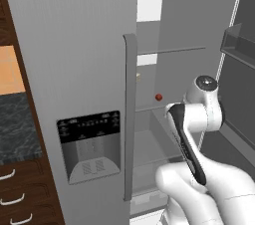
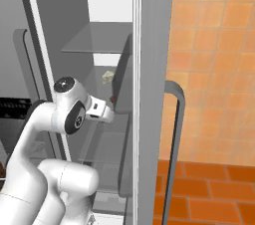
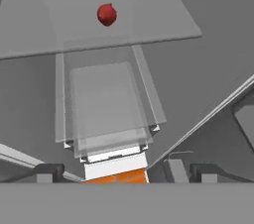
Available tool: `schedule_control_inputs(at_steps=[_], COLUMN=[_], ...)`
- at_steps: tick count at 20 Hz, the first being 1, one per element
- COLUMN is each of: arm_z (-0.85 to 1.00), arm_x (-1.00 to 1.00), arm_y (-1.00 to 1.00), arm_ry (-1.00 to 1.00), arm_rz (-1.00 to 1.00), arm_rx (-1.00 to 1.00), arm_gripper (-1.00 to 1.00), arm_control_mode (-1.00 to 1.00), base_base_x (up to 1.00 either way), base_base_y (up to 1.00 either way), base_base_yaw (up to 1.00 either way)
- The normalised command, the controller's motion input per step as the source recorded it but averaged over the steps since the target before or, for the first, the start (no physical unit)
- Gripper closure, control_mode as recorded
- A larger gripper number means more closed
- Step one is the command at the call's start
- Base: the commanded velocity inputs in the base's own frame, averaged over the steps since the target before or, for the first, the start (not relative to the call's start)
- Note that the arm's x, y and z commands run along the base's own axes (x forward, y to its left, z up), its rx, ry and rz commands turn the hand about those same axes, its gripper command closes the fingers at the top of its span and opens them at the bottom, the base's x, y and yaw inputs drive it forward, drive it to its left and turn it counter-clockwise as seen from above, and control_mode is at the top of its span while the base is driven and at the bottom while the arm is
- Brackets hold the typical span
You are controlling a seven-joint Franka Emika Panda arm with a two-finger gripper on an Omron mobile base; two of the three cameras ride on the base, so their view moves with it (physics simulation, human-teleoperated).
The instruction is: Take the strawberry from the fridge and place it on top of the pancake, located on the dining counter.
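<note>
**Desk:** What is sitting in front of the robot?

**Photographer:** The fridge [image 1: 74, 69], its right-hand door swinging wide open while the left door, the one carrying the black dispenser panel [image 1: 89, 144] and a long vertical handle [image 1: 130, 114], is staying closed. The white arm [image 1: 199, 119] is reaching into the open compartment.

**Desk:** And the strawberry?

**Photographer:** The strawberry [image 1: 159, 97] is lying on a clear glass shelf [image 3: 163, 25] inside the fridge, toward the front, a small dark-red dot. In the hand view it is showing near the top [image 3: 106, 14], well apart from the gripper [image 3: 113, 172]. A small pale item [image 2: 107, 76] is resting on the same shelf beyond it; I cannot tell what it is.

**Desk:** What is the gripper doing?

**Photographer:** Its jaws are standing spread as wide as they go, with nothing between them. The two dark fingertips [image 3: 49, 172] are showing at the bottom of the hand view, over the stacked clear shelves lower down.

**Desk:** Anything around the fridge?

**Photographer:** Dark-wood drawers [image 1: 20, 194] with a black top are standing on its left, and an orange tiled wall [image 2: 214, 69] is rising on its right.
</note>
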Motion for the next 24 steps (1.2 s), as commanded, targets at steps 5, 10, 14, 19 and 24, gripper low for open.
schedule_control_inputs(at_steps=[5, 10, 14, 19, 24], arm_z=[0.00, 0.02, 0.23, 0.00, -0.24], arm_x=[0.55, 0.80, 0.44, 0.15, 0.43], arm_y=[0.01, 0.00, -0.01, 0.07, 0.02], arm_ry=[0.02, 0.17, 0.15, -0.01, -0.02], arm_rz=[0.09, 0.00, 0.00, 0.00, 0.01], arm_rx=[0.00, 0.02, 0.16, -0.02, -0.05], arm_gripper=[-1.00, -1.00, -1.00, -1.00, -1.00], arm_control_mode=[-1.00, -1.00, -1.00, -1.00, -1.00], base_base_x=[0.00, 0.00, 0.00, 0.00, 0.00], base_base_y=[0.00, 0.00, 0.00, 0.00, 0.00], base_base_yaw=[0.00, 0.00, 0.00, 0.00, 0.00])
